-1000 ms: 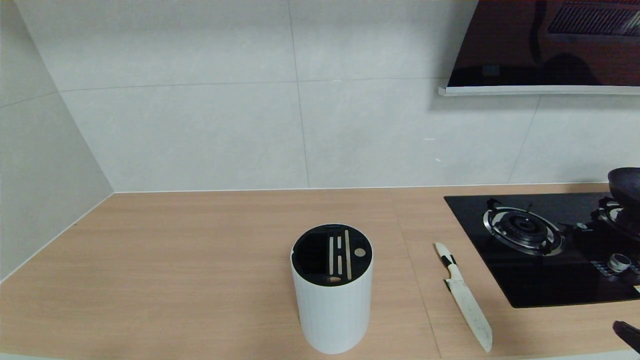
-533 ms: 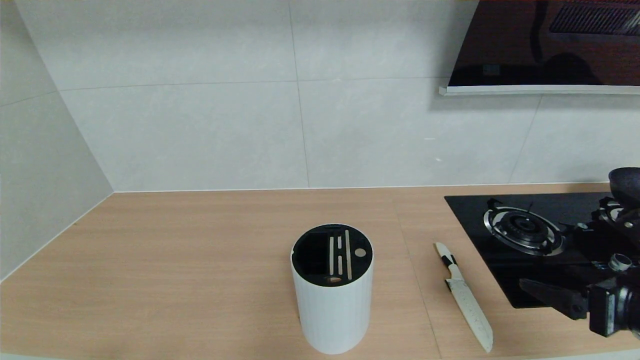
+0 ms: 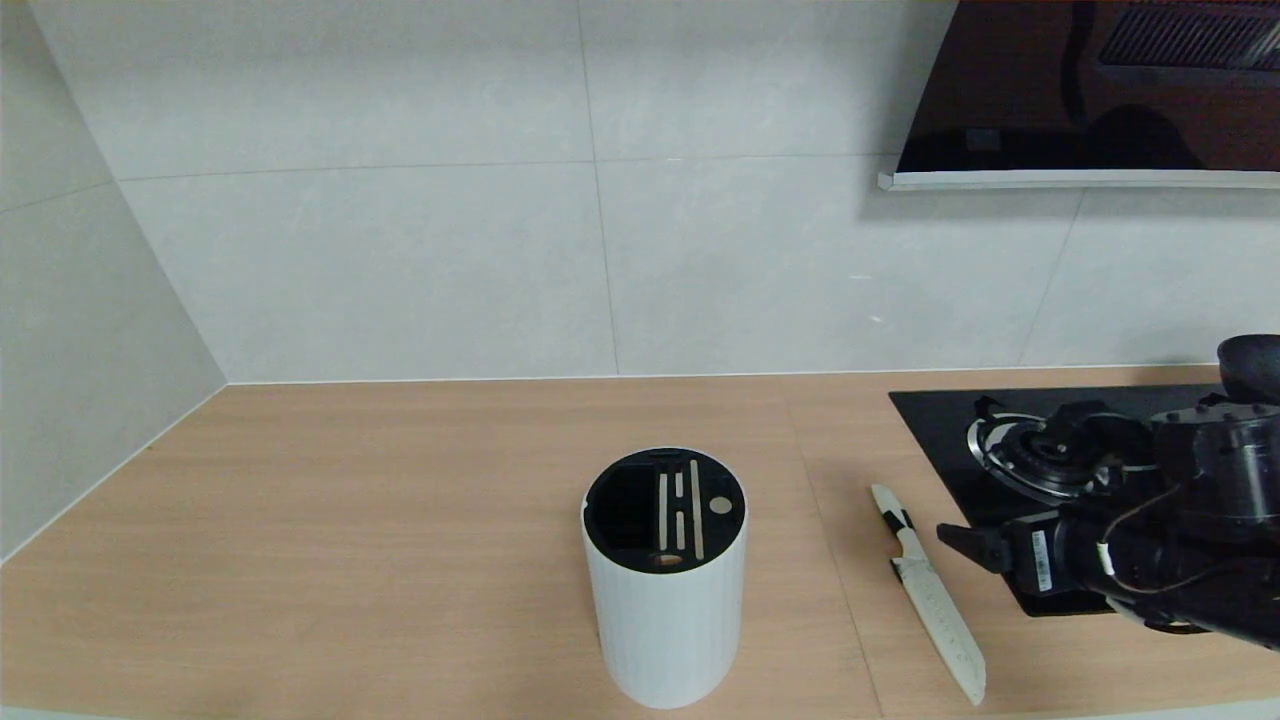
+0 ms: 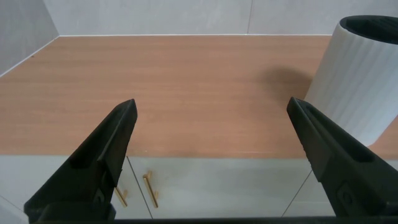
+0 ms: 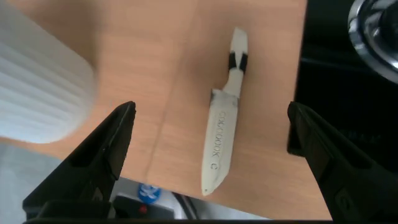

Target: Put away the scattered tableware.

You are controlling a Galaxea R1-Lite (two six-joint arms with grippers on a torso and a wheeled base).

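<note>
The right gripper (image 5: 210,111) has its two fingers spread wide and holds nothing. It hangs just to the right of the knife (image 3: 925,590), out to the right of the white holder (image 3: 665,590). The left gripper (image 4: 210,106) is wide open too, with nothing in it, low down on the holder's left by the front edge of the counter (image 3: 400,500).

The knife lies flat on the counter, near the holder's right side but not touching it. It looks thin, light and stiff. The blade is smooth and likely sharp, so it could slip. I think the best place to grab is the narrow handle with the black band, at the end that points to the back wall.

The stove (image 3: 940,430) sits just past the knife, farther from the holder. Bare counter lies between the knife and the holder. The slots on the holder's top are thin, so the blade must go in straight.
</note>
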